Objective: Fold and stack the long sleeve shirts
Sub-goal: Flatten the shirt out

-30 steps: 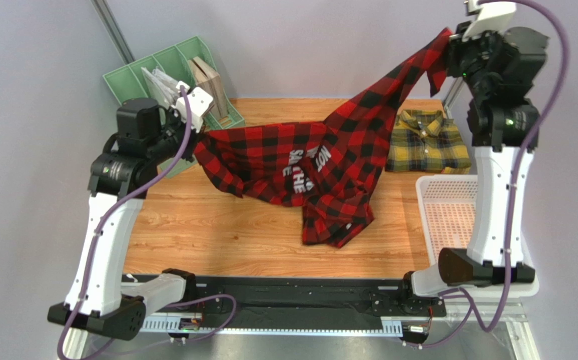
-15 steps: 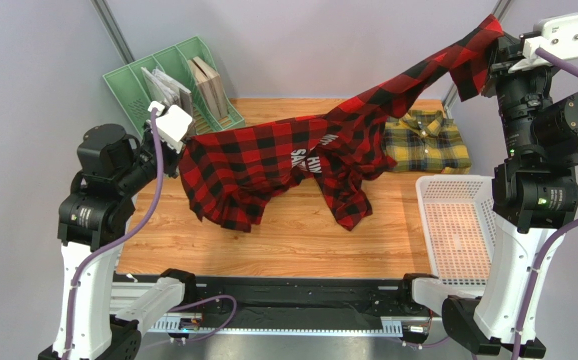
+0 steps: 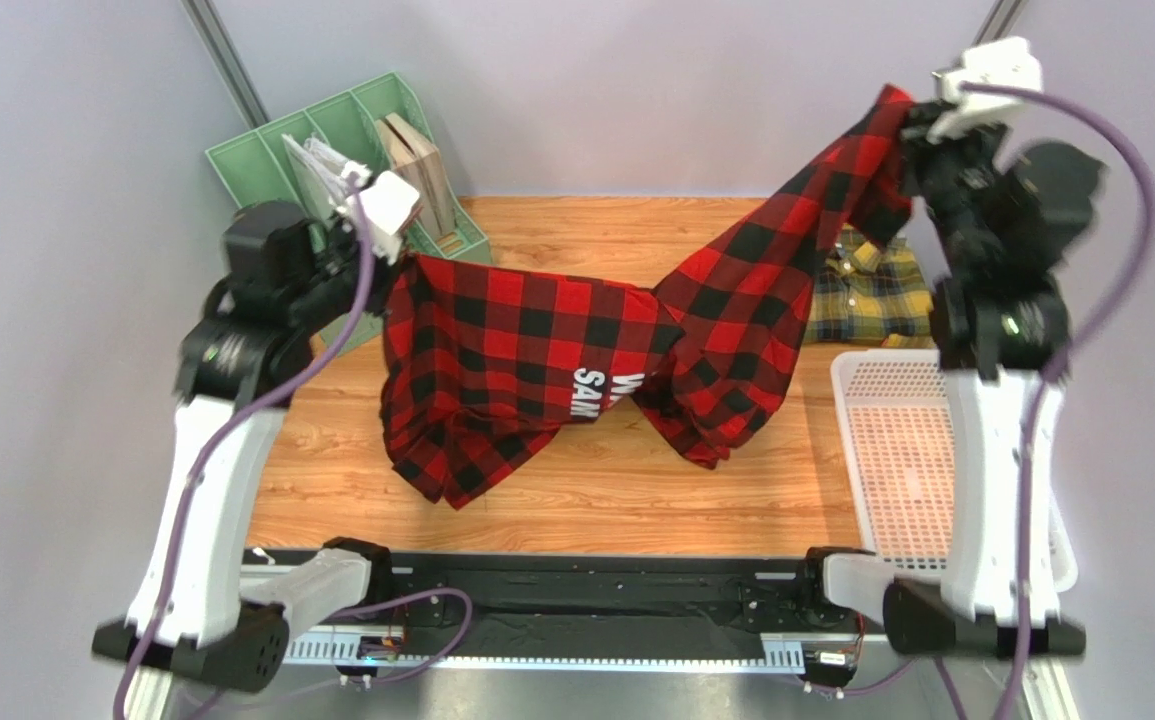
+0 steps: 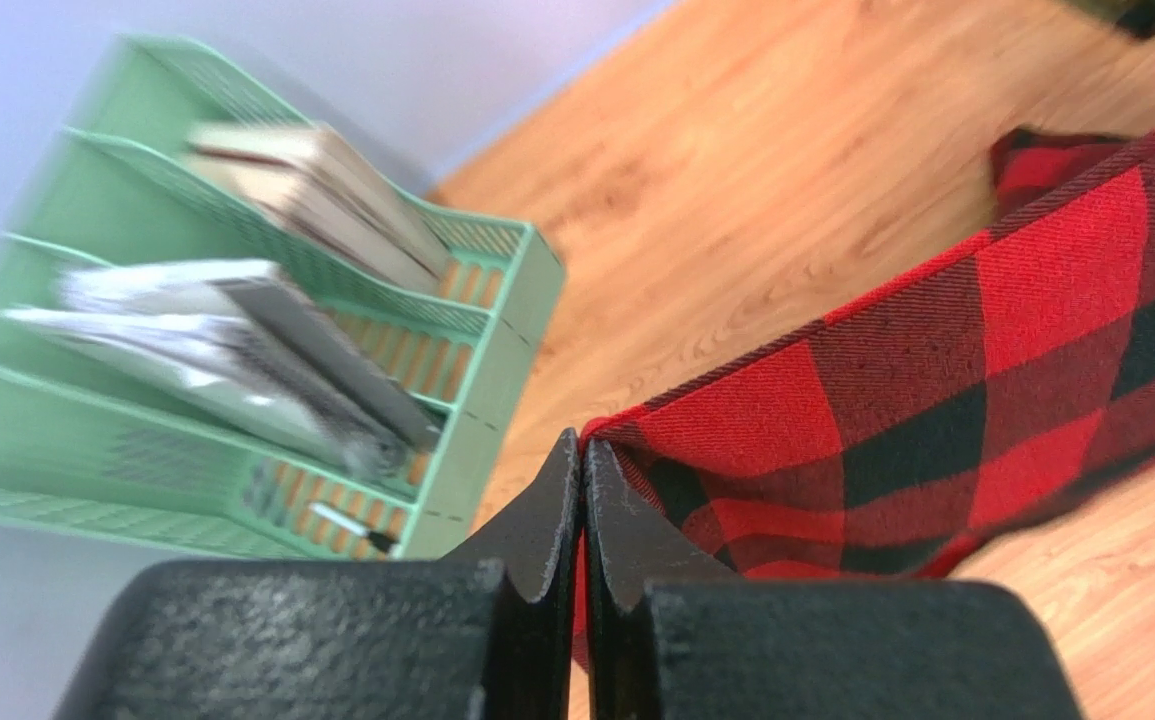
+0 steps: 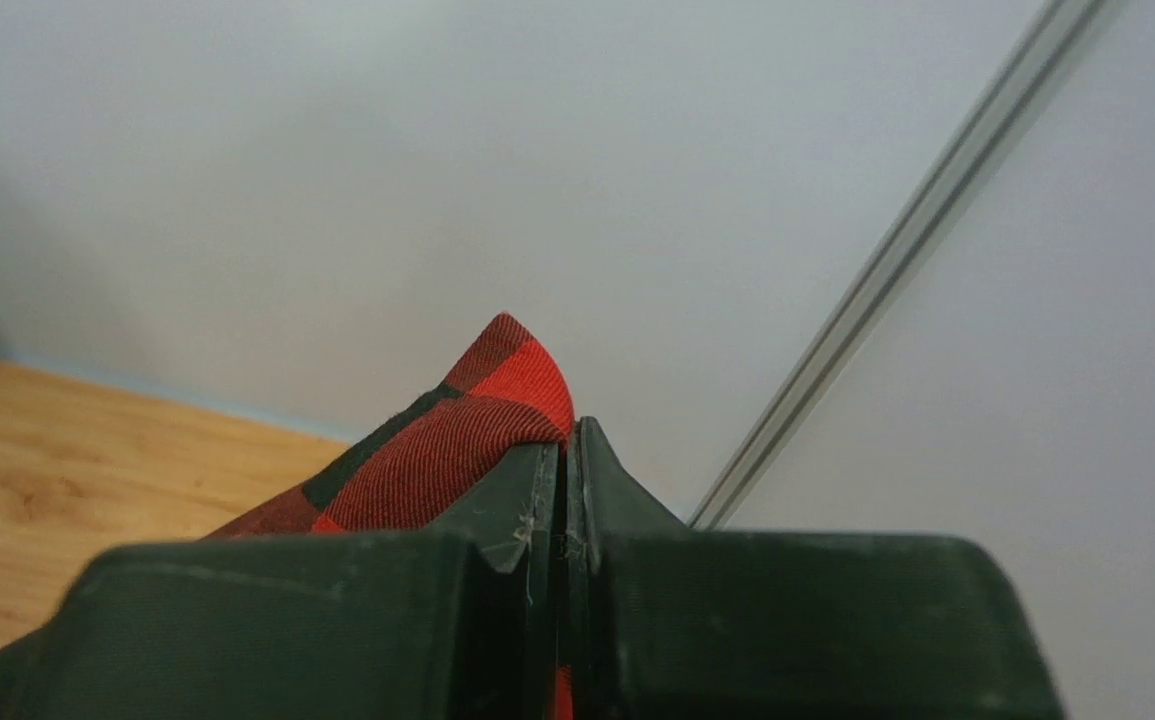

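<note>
Two-point hold on red shirt (image 3: 538, 353), raised off the table (image 3: 583, 495) between the grippers. Pinched at one end by left gripper (image 4: 583, 458), jaws pressed flat together on a hem corner. Pinched at the other end by right gripper (image 5: 565, 443), jaws likewise closed tight, with a red-and-black tip poking out past the fingertips. Held much higher at right gripper than at left gripper, so slanting down from right gripper as a twisted band toward the middle. Below and just to the right of left gripper, spread as a broad checked panel, its lowest corner hanging toward the near edge. White letters (image 3: 609, 387) partly showing at the panel's lower right, the rest lost in folds. Bunched loop of cloth sagging low between the grippers, nearer right gripper's side; cannot tell whether touching the table. Yellow shirt (image 3: 881, 293) flat on the table below right gripper, partly hidden behind the red band. Green rack (image 4: 493, 300) just behind left gripper, slots filled. White basket (image 3: 899, 450) well below right gripper, on the near side of yellow shirt.
</note>
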### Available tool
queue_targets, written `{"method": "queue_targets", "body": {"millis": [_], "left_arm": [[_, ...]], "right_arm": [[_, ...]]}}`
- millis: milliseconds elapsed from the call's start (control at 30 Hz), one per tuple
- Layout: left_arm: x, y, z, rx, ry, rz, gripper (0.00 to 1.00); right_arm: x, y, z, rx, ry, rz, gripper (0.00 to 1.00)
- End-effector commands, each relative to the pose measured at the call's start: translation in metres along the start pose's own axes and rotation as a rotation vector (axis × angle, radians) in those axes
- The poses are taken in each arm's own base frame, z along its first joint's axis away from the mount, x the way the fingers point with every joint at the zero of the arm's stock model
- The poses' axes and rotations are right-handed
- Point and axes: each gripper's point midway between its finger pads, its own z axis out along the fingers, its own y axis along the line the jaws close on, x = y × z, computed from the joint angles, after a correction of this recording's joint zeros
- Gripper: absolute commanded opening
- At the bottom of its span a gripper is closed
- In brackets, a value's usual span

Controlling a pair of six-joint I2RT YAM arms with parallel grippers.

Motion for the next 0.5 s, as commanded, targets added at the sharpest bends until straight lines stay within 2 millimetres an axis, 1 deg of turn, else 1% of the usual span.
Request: {"method": "queue_targets", "body": {"millis": [0, 33, 67, 100, 133, 167, 200, 233, 267, 300, 333, 367, 400, 433, 467], "left_arm": [[0.013, 0.021, 0.08, -0.023, 0.018, -0.066, 0.0], [0.01, 0.028, 0.092, -0.037, 0.013, -0.076, 0.0], [0.017, 0.035, 0.118, -0.038, 0.043, -0.091, 0.0], [-0.017, 0.052, 0.121, -0.078, -0.03, -0.08, 0.0], [-0.021, 0.06, 0.138, -0.089, -0.028, -0.105, 0.0], [-0.068, 0.076, 0.126, -0.126, -0.135, -0.094, 0.0], [-0.091, 0.083, 0.123, -0.14, -0.198, -0.095, 0.0], [-0.109, 0.087, 0.121, -0.144, -0.246, -0.099, 0.0], [-0.149, 0.096, 0.097, -0.174, -0.352, -0.104, 0.0], [-0.17, 0.1, 0.083, -0.19, -0.417, -0.104, 0.0], [-0.188, 0.101, 0.068, -0.196, -0.474, -0.098, 0.0], [-0.211, 0.101, 0.038, -0.213, -0.555, -0.084, 0.0], [-0.23, 0.102, 0.018, -0.229, -0.631, -0.063, 0.0], [-0.243, 0.098, -0.01, -0.24, -0.685, -0.047, 0.0], [-0.248, 0.094, -0.022, -0.233, -0.707, -0.029, 0.0]], "right_arm": [[0.087, 0.013, 0.072, -0.031, 0.2, 0.096, 0.0], [0.111, 0.017, 0.096, -0.031, 0.257, 0.137, 0.0], [0.1, 0.011, 0.104, -0.002, 0.242, 0.187, 0.0], [0.063, -0.001, 0.109, 0.023, 0.173, 0.211, 0.0], [0.053, -0.006, 0.119, 0.038, 0.147, 0.235, 0.0], [0.032, -0.017, 0.118, 0.066, 0.096, 0.266, 0.0], [0.009, -0.027, 0.115, 0.092, 0.041, 0.282, 0.0], [-0.049, -0.043, 0.097, 0.12, -0.098, 0.301, 0.0], [-0.074, -0.059, 0.082, 0.144, -0.162, 0.322, 0.0], [-0.107, -0.069, 0.064, 0.16, -0.254, 0.367, 0.0], [-0.131, -0.076, 0.046, 0.175, -0.325, 0.375, 0.0], [-0.164, -0.085, 0.008, 0.203, -0.414, 0.359, 0.0], [-0.198, -0.087, -0.02, 0.202, -0.534, 0.355, 0.0], [-0.211, -0.087, -0.038, 0.208, -0.583, 0.336, 0.0], [-0.201, -0.084, -0.037, 0.201, -0.566, 0.327, 0.0]]}}
